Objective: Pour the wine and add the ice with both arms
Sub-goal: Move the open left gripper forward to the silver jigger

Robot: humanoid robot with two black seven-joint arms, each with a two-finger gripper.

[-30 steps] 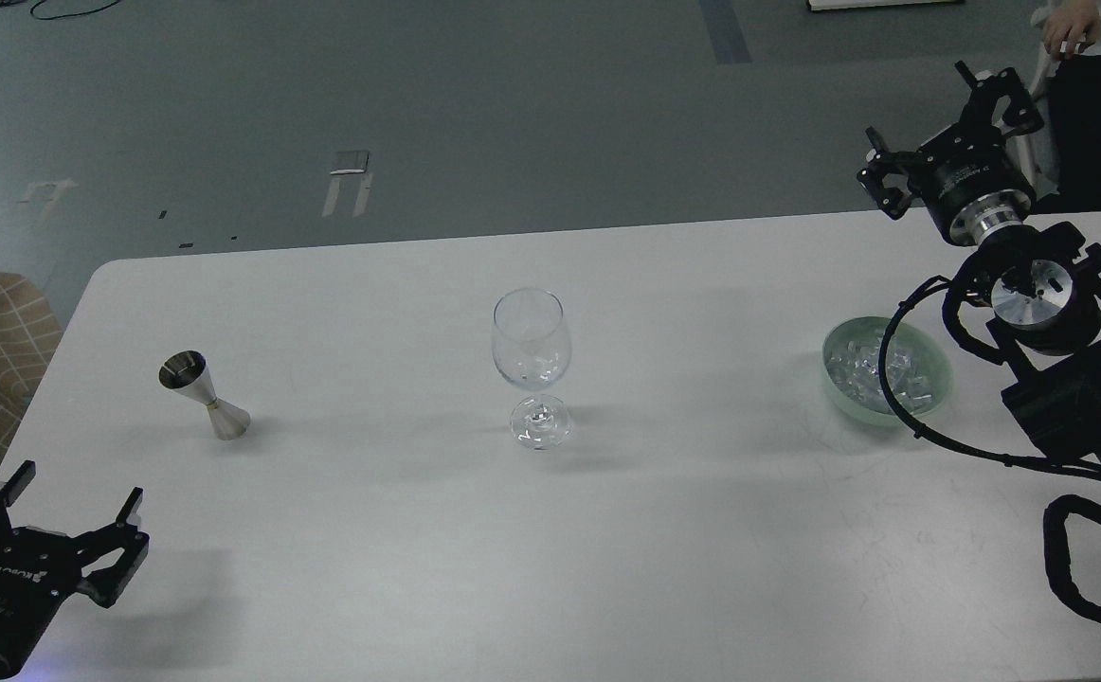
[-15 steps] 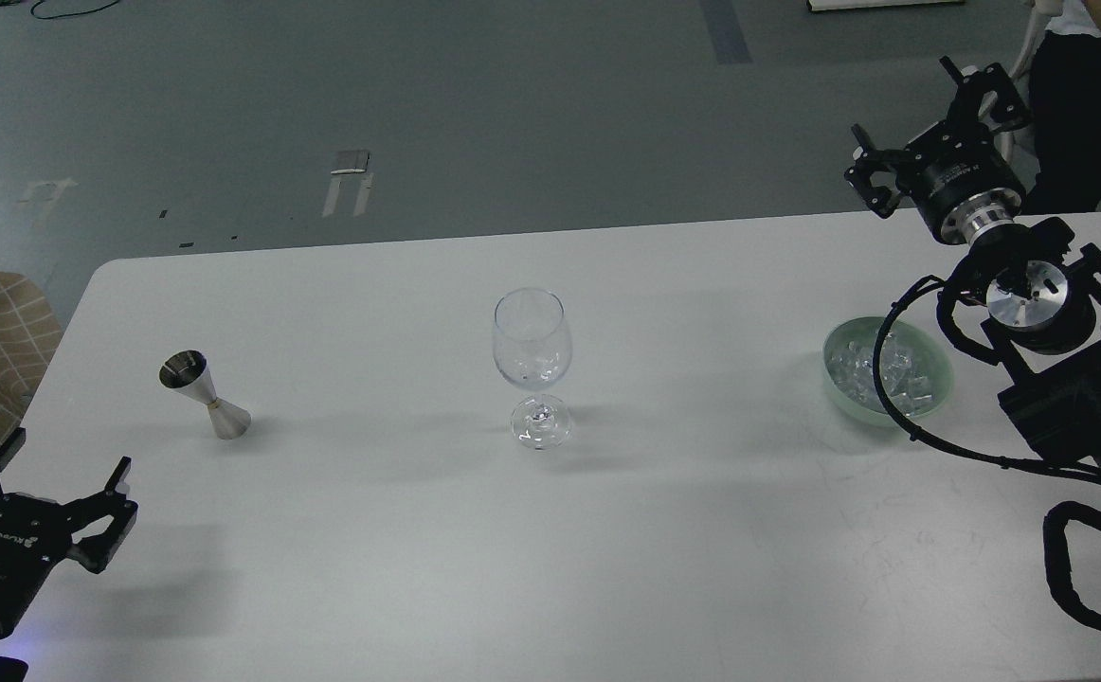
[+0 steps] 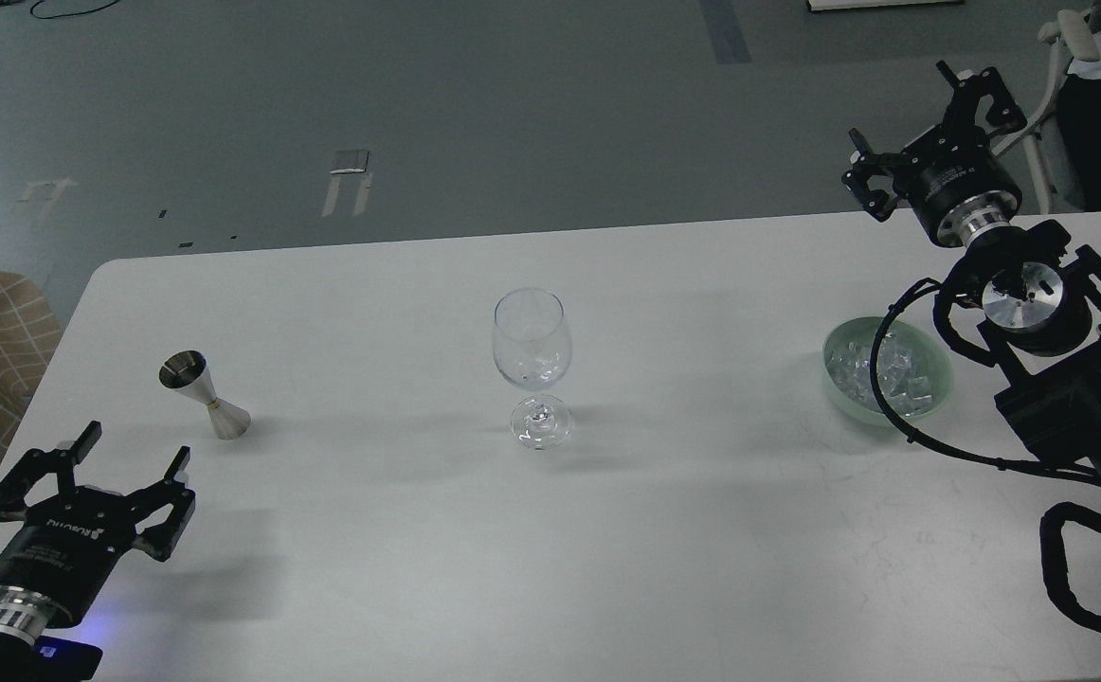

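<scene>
Take the clear stemmed wine glass at table centre as your landmark. The left gripper, which sat lower and further left half a second ago, now hovers nearer the glass, just short of the small steel double-cone jigger standing left of the glass. Its fingers are spread wide and hold nothing. The right gripper, far right of the glass, has barely shifted; it is also spread and empty. The ice lies in the pale green bowl right of the glass. Judge this as the approach to the jigger; no wine is discernible.
</scene>
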